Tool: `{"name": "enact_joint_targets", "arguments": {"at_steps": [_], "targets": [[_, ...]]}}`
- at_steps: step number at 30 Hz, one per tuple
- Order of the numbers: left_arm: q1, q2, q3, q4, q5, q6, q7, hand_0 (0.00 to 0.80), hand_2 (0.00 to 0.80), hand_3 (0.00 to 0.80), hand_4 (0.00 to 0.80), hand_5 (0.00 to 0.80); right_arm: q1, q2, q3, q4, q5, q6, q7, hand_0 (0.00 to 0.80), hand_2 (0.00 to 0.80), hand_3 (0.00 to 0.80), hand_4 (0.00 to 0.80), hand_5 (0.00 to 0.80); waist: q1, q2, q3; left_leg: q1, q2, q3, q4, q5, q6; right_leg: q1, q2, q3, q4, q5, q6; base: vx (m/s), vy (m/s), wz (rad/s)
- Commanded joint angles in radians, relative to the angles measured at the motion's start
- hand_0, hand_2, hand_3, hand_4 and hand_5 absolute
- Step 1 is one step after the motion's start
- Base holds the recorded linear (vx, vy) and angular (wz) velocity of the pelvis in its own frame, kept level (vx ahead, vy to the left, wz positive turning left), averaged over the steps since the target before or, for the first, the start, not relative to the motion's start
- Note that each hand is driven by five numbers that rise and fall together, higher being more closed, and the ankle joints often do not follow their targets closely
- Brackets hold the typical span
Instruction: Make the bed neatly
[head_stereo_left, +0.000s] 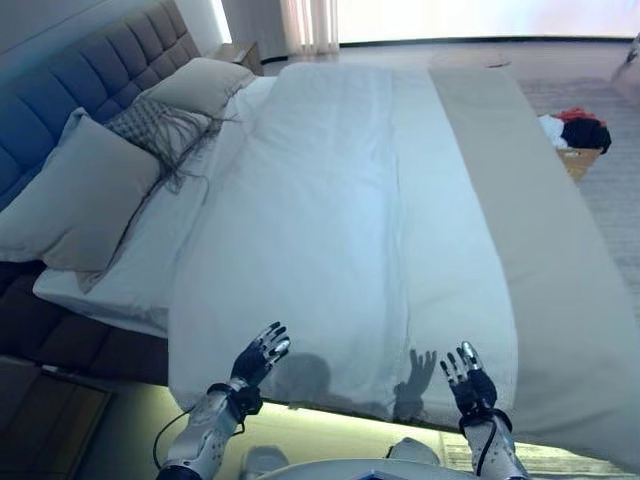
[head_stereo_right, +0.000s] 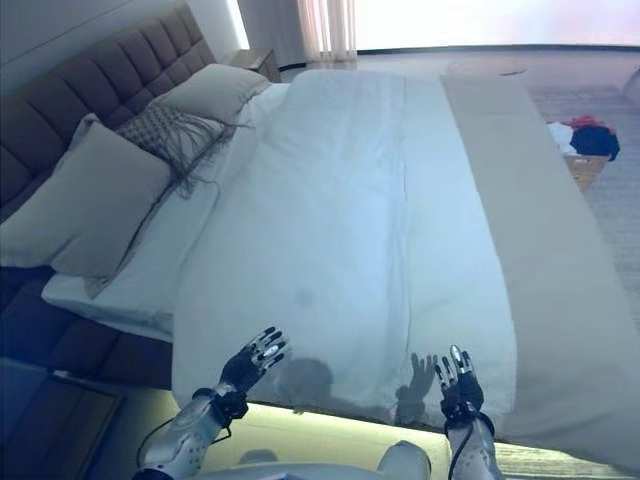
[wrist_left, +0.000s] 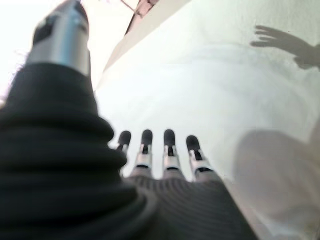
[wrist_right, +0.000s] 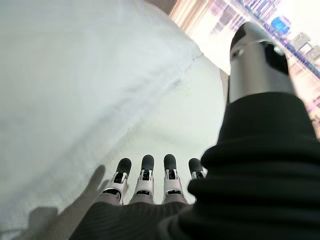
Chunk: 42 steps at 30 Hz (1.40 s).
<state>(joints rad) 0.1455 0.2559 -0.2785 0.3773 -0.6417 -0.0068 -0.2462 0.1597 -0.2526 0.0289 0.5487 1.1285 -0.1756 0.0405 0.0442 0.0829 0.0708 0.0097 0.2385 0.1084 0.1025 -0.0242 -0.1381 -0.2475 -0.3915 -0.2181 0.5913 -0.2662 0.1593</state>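
Left eye view has me looking down across the bed (head_stereo_left: 560, 330) from its side, with the white duvet (head_stereo_left: 340, 220) spread over most of it and hanging over the near edge in front of me. My left robot hand (head_stereo_left: 262, 353) is raised just short of that hanging edge, fingers straight and spread, holding nothing. My right robot hand (head_stereo_left: 468, 377) is up the same way further along the edge — fingers straight and fanned, palm turned up, nothing in it. Both hands sit close to the fabric, but I cannot tell from the head views whether the fingertips touch it.

In the left wrist view the fingers (wrist_left: 169, 152) stand in a straight row with the duvet (wrist_left: 210, 90) filling the space beyond them. The right wrist view shows the same: straight fingers (wrist_right: 145, 177) in a row, white duvet (wrist_right: 75, 85) past them, with a soft fold running across it.

Beyond the duvet, toward the foot of the bed, a beige strip of bedding (head_stereo_left: 520, 180) runs across the width of the bed. At the head end a padded headboard (head_stereo_left: 90, 70) backs three pillows — a large grey pillow (head_stereo_left: 75, 195) nearest me, a patterned cushion (head_stereo_left: 160, 130) with fringe behind it, and another beige pillow (head_stereo_left: 200, 85) furthest away. On the floor past the foot of the bed sits a box of clothes (head_stereo_left: 578, 140).
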Motion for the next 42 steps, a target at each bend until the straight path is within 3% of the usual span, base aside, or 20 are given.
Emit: {"name": "enact_joint_targets", "arguments": {"at_steps": [1,2,3,5,6,7,11,13,15,17,21,25,27,32,37,42], "targets": [[-0.044,0.038,0.010,-0.129,0.012,-0.053,-0.028,0.000,0.000,0.000,0.000,0.000,-0.065,0.006,-0.042,-0.103,-0.036,0.001,-0.015,0.000,0.000,0.000,0.000,0.000,0.017,-0.020,0.057,0.030,-0.025,-0.027,-0.058,0.065,-0.013,0.066,-0.135,0.050,-0.216,0.303,0.073,0.111,0.827,0.13],[-0.045,0.054,0.010,-0.140,0.018,-0.044,-0.032,0.000,0.000,0.000,0.000,0.000,-0.065,0.004,-0.044,-0.106,-0.041,0.002,-0.018,0.000,0.000,0.000,0.000,0.000,0.015,-0.022,0.061,0.023,-0.060,-0.022,-0.031,0.025,0.006,0.068,-0.162,0.058,-0.228,0.324,0.080,0.164,0.601,0.14],[-0.042,0.071,0.003,-0.141,0.041,-0.038,-0.017,0.000,0.000,0.000,0.000,0.000,-0.060,0.017,-0.054,-0.117,-0.028,0.024,-0.046,0.000,0.000,0.000,0.000,0.000,0.017,-0.037,0.062,-0.017,-0.108,-0.035,0.049,-0.018,0.033,0.089,-0.189,0.075,-0.281,0.398,0.081,0.160,0.352,0.02],[-0.020,0.091,0.024,-0.144,0.097,-0.062,-0.025,0.000,0.000,0.000,0.000,0.000,-0.059,0.040,-0.054,-0.099,0.008,0.045,-0.018,0.000,0.000,0.000,0.000,0.000,0.032,-0.050,0.065,-0.027,-0.140,-0.043,0.066,-0.052,0.073,0.084,-0.201,0.061,-0.307,0.501,0.092,0.187,0.276,-0.08],[0.001,0.107,0.042,-0.151,0.110,-0.067,-0.004,0.000,0.000,0.000,0.000,0.000,-0.062,0.049,-0.053,-0.084,0.009,0.056,0.013,0.000,0.000,0.000,0.000,0.000,0.042,-0.052,0.066,-0.006,-0.145,-0.030,0.039,-0.057,0.088,0.067,-0.191,0.039,-0.295,0.533,0.097,0.159,0.275,-0.28],[0.015,0.120,0.049,-0.149,0.111,-0.081,0.011,0.000,0.000,0.000,0.000,0.000,-0.066,0.052,-0.047,-0.069,0.012,0.055,0.047,0.000,0.000,0.000,0.000,0.000,0.048,-0.051,0.067,0.007,-0.147,-0.026,0.025,-0.062,0.095,0.045,-0.169,0.050,-0.288,0.539,0.098,0.069,0.222,-0.60],[-0.033,0.192,0.022,-0.082,0.390,-0.268,0.221,0.000,0.000,0.000,0.000,0.000,-0.107,0.066,-0.018,-0.013,0.020,0.023,0.099,0.000,0.000,0.000,0.000,0.000,0.052,-0.071,0.067,-0.039,-0.166,-0.008,0.030,-0.055,0.112,0.008,-0.047,0.027,-0.346,0.479,0.080,-0.028,0.135,-0.58],[-0.090,0.207,0.002,-0.059,0.565,-0.284,0.367,0.000,0.000,0.000,0.000,0.000,-0.100,0.059,-0.011,-0.021,0.009,0.042,0.078,0.000,0.000,0.000,0.000,0.000,0.030,-0.087,0.069,-0.053,-0.174,-0.012,0.035,-0.052,0.118,0.009,-0.032,0.064,-0.375,0.500,0.079,0.060,0.035,-0.29],[-0.142,0.235,0.005,-0.051,0.720,-0.285,0.462,0.000,0.000,0.000,0.000,0.000,-0.095,0.055,0.005,-0.023,-0.001,0.052,0.078,0.000,0.000,0.000,0.000,0.000,0.030,-0.097,0.085,-0.043,-0.147,0.019,0.028,-0.047,0.109,-0.027,-0.056,0.025,-0.336,0.513,0.086,0.031,0.029,0.10],[-0.210,0.250,-0.028,-0.054,0.906,-0.269,0.567,0.000,0.000,0.000,0.000,0.000,-0.098,0.042,0.017,-0.024,0.007,0.059,0.068,0.000,0.000,0.000,0.000,0.000,0.021,-0.102,0.093,-0.065,-0.132,0.016,0.029,-0.033,0.095,-0.030,-0.033,0.015,-0.367,0.478,0.082,-0.031,0.023,-0.04],[-0.363,0.263,-0.108,-0.003,1.136,-0.224,0.709,0.000,0.000,0.000,0.000,0.000,-0.145,-0.003,0.037,-0.037,0.006,0.046,0.051,0.000,0.000,0.000,0.000,0.000,-0.011,-0.094,0.148,-0.128,-0.096,0.023,0.037,-0.008,0.068,-0.115,-0.038,-0.006,-0.341,0.469,0.082,-0.173,0.088,-0.01],[-0.485,0.221,-0.197,0.101,1.290,-0.125,0.892,0.000,0.000,0.000,0.000,0.000,-0.200,-0.069,0.040,-0.057,-0.009,0.047,0.027,0.000,0.000,0.000,0.000,0.000,-0.060,-0.063,0.200,-0.202,-0.119,0.032,0.036,0.004,0.065,-0.241,-0.036,0.030,-0.303,0.478,0.076,-0.154,0.241,-0.03],[-0.525,0.195,-0.229,0.148,1.333,-0.055,0.939,0.000,0.000,0.000,0.000,0.000,-0.221,-0.103,0.039,-0.060,-0.028,0.054,0.036,0.000,0.000,0.000,0.000,0.000,-0.079,-0.047,0.219,-0.238,-0.128,0.032,0.051,0.006,0.063,-0.294,-0.037,0.061,-0.283,0.478,0.073,-0.083,0.264,-0.11],[-0.610,0.156,-0.292,0.277,1.333,0.029,0.975,0.000,0.000,0.000,0.000,0.000,-0.284,-0.159,0.066,-0.088,-0.033,0.059,0.052,0.000,0.000,0.000,0.000,0.000,-0.100,-0.037,0.263,-0.313,-0.128,0.027,0.064,0.024,0.048,-0.379,-0.034,0.095,-0.267,0.490,0.078,-0.071,0.114,-0.03],[-0.686,0.120,-0.322,0.414,1.351,0.129,1.071,0.000,0.000,0.000,0.000,0.000,-0.395,-0.186,0.119,-0.141,-0.032,0.055,0.034,0.000,0.000,0.000,0.000,0.000,-0.113,-0.030,0.306,-0.373,-0.120,0.020,0.038,0.059,0.026,-0.459,-0.022,0.108,-0.286,0.509,0.083,-0.094,0.110,-0.14],[-0.720,0.122,-0.330,0.488,1.342,0.214,1.093,0.000,0.000,0.000,0.000,0.000,-0.426,-0.192,0.147,-0.200,-0.051,0.039,0.020,0.000,0.000,0.000,0.000,0.000,-0.126,-0.031,0.330,-0.404,-0.104,0.029,0.004,0.089,0.006,-0.499,-0.015,0.107,-0.316,0.533,0.090,-0.018,0.081,-0.16]]}}
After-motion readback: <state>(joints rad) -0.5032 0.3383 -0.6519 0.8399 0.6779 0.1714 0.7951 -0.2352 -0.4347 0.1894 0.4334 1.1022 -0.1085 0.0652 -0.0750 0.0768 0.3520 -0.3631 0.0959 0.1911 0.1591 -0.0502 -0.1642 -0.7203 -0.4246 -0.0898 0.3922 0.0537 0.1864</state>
